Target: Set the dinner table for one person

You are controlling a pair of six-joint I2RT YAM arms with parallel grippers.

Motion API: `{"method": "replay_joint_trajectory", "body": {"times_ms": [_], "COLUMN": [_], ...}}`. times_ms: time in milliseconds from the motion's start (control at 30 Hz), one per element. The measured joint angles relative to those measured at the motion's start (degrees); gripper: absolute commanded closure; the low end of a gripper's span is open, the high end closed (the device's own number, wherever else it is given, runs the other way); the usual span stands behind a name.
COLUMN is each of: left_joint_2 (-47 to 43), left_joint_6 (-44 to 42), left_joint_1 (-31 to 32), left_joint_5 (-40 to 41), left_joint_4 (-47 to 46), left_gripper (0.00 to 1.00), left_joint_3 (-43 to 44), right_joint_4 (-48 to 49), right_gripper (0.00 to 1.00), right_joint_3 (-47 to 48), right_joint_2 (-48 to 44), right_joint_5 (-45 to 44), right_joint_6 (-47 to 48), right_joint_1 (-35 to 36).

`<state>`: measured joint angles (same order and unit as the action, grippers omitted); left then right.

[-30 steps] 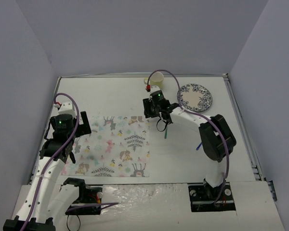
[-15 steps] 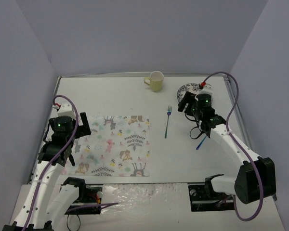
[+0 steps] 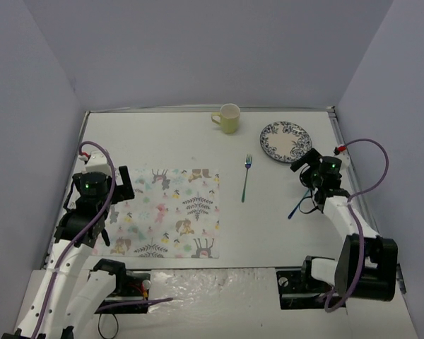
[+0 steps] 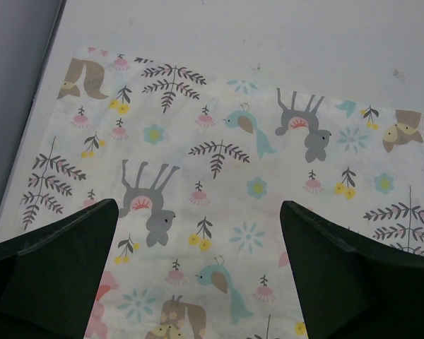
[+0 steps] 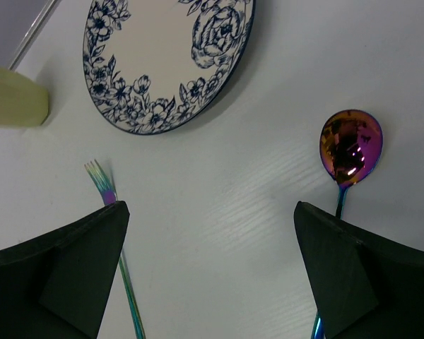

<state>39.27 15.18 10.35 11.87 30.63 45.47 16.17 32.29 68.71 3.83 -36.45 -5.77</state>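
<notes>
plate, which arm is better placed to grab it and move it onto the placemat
Right. The right fingers hang open next to the plate; the left fingers hover open over the placemat, far from it.

Sideways swing made by the right gripper (image 3: pixel 302 161)
It has been carried off the fork (image 3: pixel 245 178), which is now left lying flat, well to its left. The floral plate (image 3: pixel 286 141), half covered a moment ago, is uncovered again just ahead, and the spoon (image 5: pixel 350 147) is now seen below the spread fingers.
</notes>
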Motion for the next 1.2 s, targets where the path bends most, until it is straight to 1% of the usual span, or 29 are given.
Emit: {"method": "replay_joint_trajectory", "body": {"times_ms": [100, 333, 600, 733, 900, 1000, 1067, 1133, 1200], "left_joint_2": [0.05, 0.15, 0.43, 0.42, 0.42, 0.42, 0.40, 0.35, 0.32], "left_joint_6": [0.00, 0.00, 0.00, 0.00, 0.02, 0.02, 0.02, 0.02, 0.02], "left_joint_1": [0.16, 0.21, 0.26, 0.26, 0.28, 0.48, 0.48, 0.48, 0.48], "left_joint_5": [0.01, 0.01, 0.14, 0.59, 0.87, 1.15, 1.40, 1.53, 1.63], "left_joint_4": [0.05, 0.11, 0.23, 0.43, 0.46, 0.46, 0.48, 0.48, 0.48], "left_gripper": [0.03, 0.03, 0.03, 0.03, 0.03, 0.03, 0.03, 0.03, 0.03], "left_joint_3": [0.00, 0.00, 0.00, 0.00, 0.00, 0.00, 0.00, 0.00, 0.00], "right_joint_4": [4.70, 13.23, 21.97, 28.20, 33.80, 36.25, 36.84, 37.19, 37.45], "right_gripper": [0.02, 0.07, 0.08, 0.09, 0.09, 0.17, 0.27, 0.34, 0.45], "right_joint_3": [0.10, 2.63, 6.33, 7.30, 7.74, 8.45, 8.73, 9.03, 9.10], "right_joint_2": [5.72, 17.73, 27.12, 32.22, 35.46, 37.22, 38.02, 38.78, 39.40], "right_joint_5": [3.24, 6.13, 6.75, 8.26, 8.85, 8.88, 8.78, 8.54, 8.36], "right_joint_6": [-2.88, -8.92, -15.76, -19.39, -23.46, -25.70, -27.00, -28.11, -28.99], "right_joint_1": [-2.21, -2.46, -3.57, -3.99, -4.01, -4.01, -4.02, -4.05, -4.07]}}
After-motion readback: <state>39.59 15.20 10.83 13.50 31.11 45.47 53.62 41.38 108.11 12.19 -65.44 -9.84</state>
